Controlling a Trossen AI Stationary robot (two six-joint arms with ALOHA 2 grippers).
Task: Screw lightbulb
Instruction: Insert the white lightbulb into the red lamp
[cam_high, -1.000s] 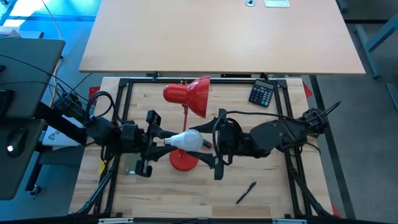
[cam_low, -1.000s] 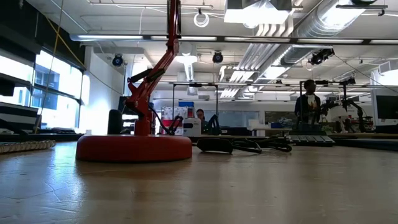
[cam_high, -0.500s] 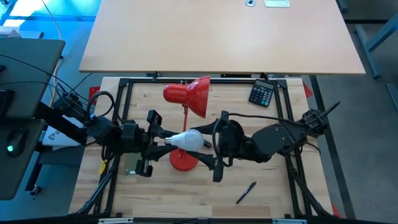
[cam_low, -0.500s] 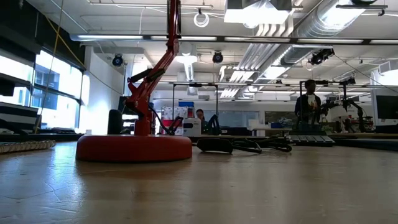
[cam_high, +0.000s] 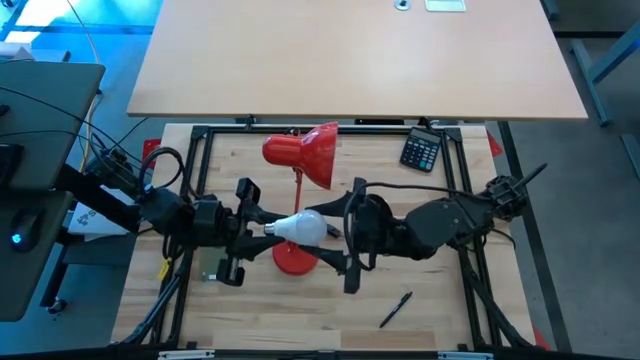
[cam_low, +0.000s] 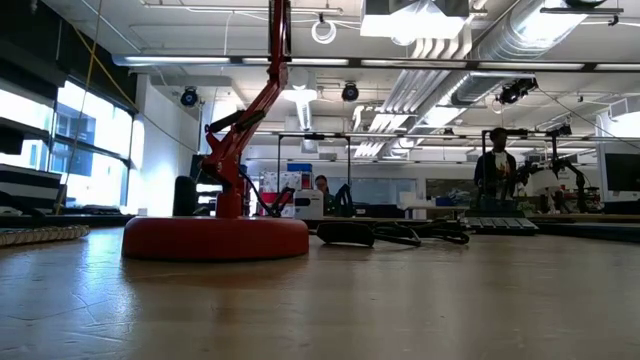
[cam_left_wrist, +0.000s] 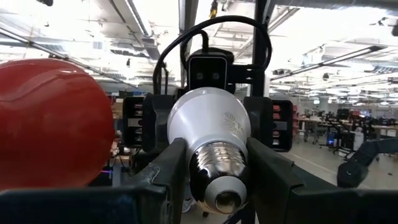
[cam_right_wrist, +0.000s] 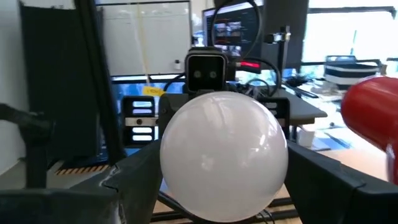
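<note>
Handover stage of the bulb-fitting task. The lightbulb is held level in the air above the counter, over the round base of the red desk lamp, with both arms meeting at it from opposite sides. The left end effector is closed on the bulb's white tapered body; in the left wrist view its fingers press the white body beyond the screw cap from either side. The right end effector surrounds the white globe, its fingers standing on both flanks of the glass; whether they bear on the glass or merely bracket it cannot be told.

Judged step: transfer of the bulb between the arms, so that the left arm keeps the bulb and the right arm lets go. The socket inside the lamp shade is not visible from above. The next move would call for a firm left-hand grip on the bulb, release by the right, then aligning the thread with the shade's opening. A pen and a calculator lie well apart.
</note>
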